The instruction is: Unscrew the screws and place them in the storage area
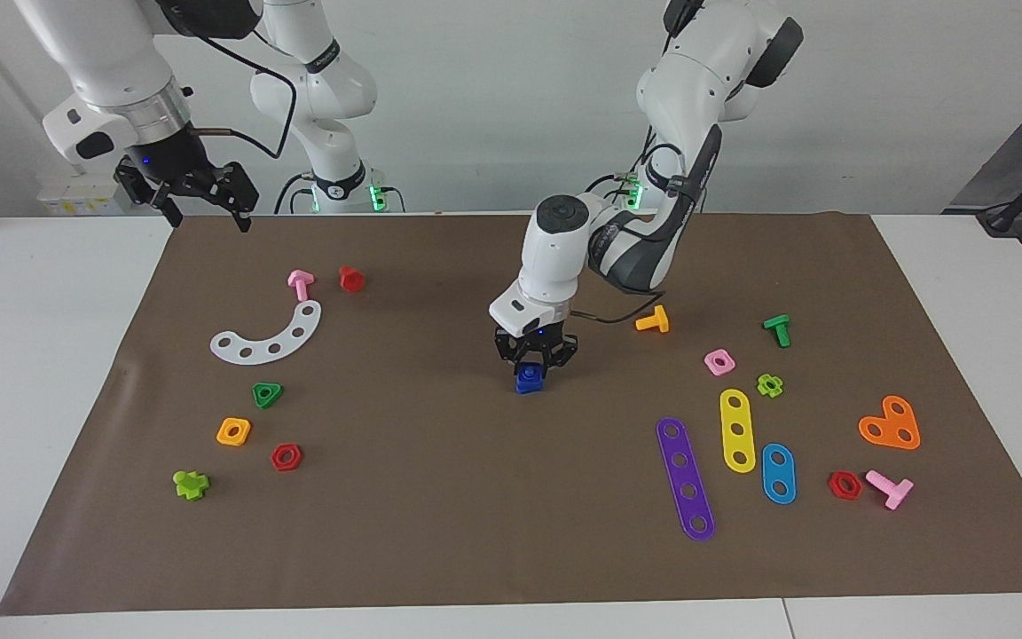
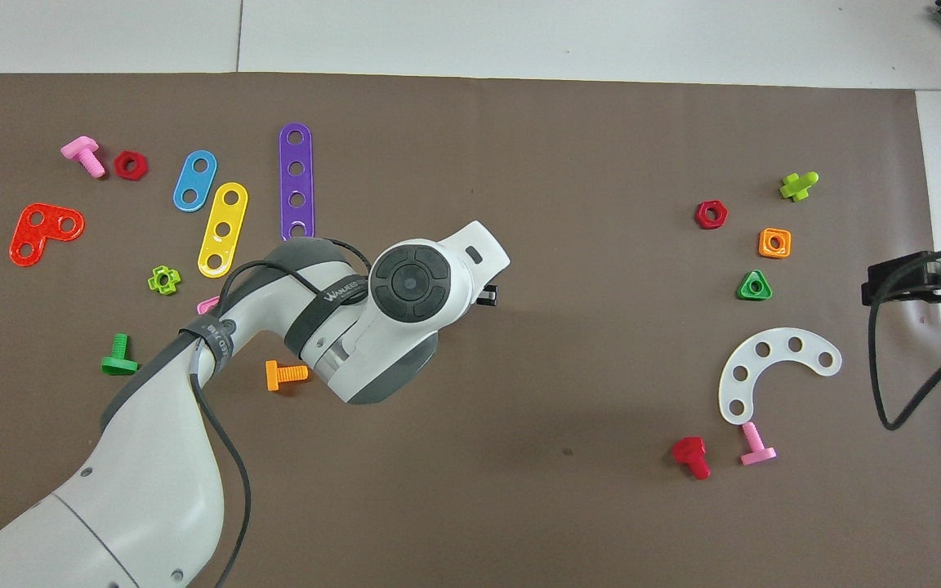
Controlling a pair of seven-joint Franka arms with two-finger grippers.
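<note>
My left gripper (image 1: 533,363) points straight down at the middle of the mat and is shut on the top of the small blue screw (image 1: 529,373). The screw sits in a blue square nut (image 1: 528,386) that rests on the mat. In the overhead view the left arm's hand (image 2: 413,282) hides both. The storage area is toward the right arm's end: a white curved strip (image 1: 267,335) (image 2: 773,367) with a green nut (image 1: 267,394), an orange nut (image 1: 233,431) and a red nut (image 1: 286,456). My right gripper (image 1: 209,217) waits open, raised over the middle of the mat's edge at that end.
A pink screw (image 1: 300,284), a red screw (image 1: 350,279) and a lime piece (image 1: 191,484) lie around the storage area. Toward the left arm's end lie an orange screw (image 1: 653,319), a green screw (image 1: 777,329), purple (image 1: 685,477), yellow (image 1: 737,429) and blue (image 1: 778,473) strips, and an orange plate (image 1: 891,424).
</note>
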